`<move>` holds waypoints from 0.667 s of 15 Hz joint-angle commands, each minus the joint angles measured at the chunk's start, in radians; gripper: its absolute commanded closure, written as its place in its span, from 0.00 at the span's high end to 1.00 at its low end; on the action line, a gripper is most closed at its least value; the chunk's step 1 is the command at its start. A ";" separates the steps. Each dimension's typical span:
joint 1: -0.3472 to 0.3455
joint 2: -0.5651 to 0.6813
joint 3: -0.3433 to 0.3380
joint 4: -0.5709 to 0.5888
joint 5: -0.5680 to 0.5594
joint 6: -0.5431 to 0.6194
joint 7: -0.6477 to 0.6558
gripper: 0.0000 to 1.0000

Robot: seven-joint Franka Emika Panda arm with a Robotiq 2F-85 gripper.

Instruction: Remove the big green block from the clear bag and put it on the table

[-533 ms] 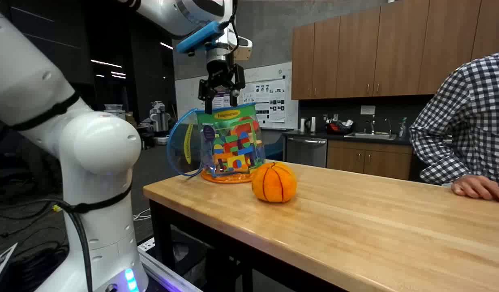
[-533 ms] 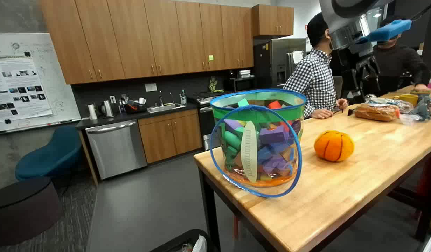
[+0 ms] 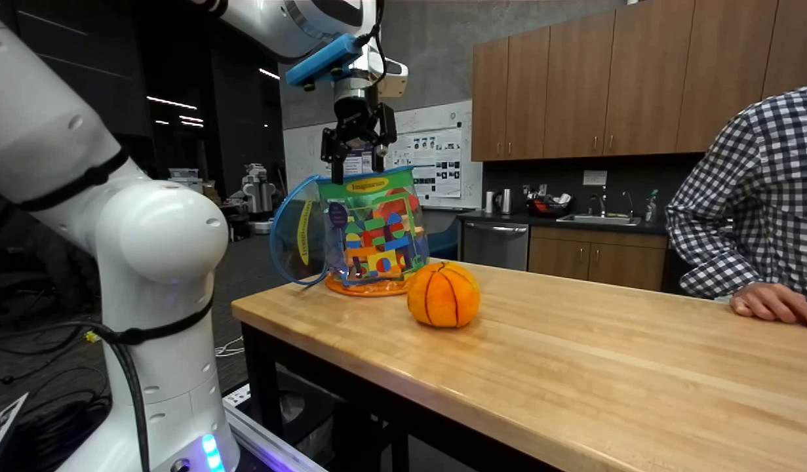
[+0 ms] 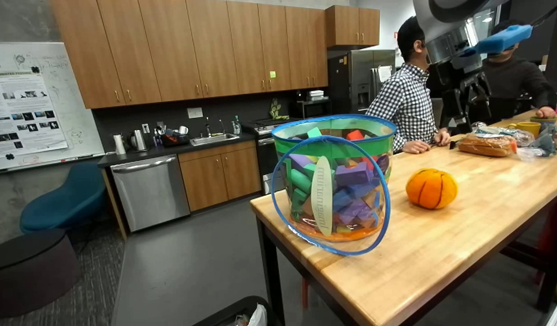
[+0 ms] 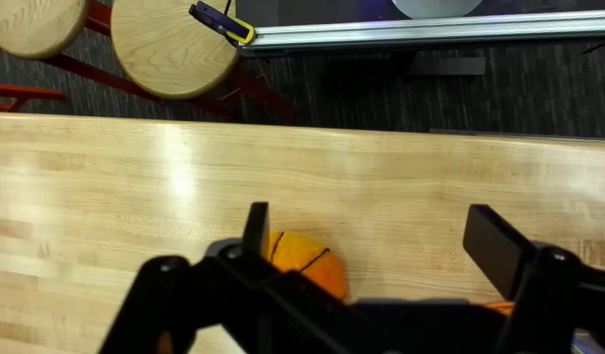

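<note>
The clear bag stands upright on the light-wood table, its green top band and blue rim open upward; it also shows in the other exterior picture. Mixed blocks fill it. A bright green block shows at the top of the pile inside the rim; a green cylinder shows through the wall. I cannot tell which is the big one. My gripper is open and empty, above the table beside the bag. In the wrist view its fingers are wide apart; an orange ball and the bag's orange base edge show there.
An orange ribbed ball sits on the table beside the bag. The bag's round blue-edged lid hangs down its side. Bread and a yellow mug stand farther along. A person in a checkered shirt rests a hand on the table.
The arm, gripper, bag and ball look unchanged. The person in the checkered shirt and the person in dark clothes behind have shifted slightly.
</note>
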 commanded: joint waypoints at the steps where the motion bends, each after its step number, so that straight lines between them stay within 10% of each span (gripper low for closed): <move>1: 0.023 0.001 -0.016 0.002 -0.007 -0.005 0.011 1.00; 10: 0.045 0.005 0.004 0.025 -0.006 0.013 0.018 1.00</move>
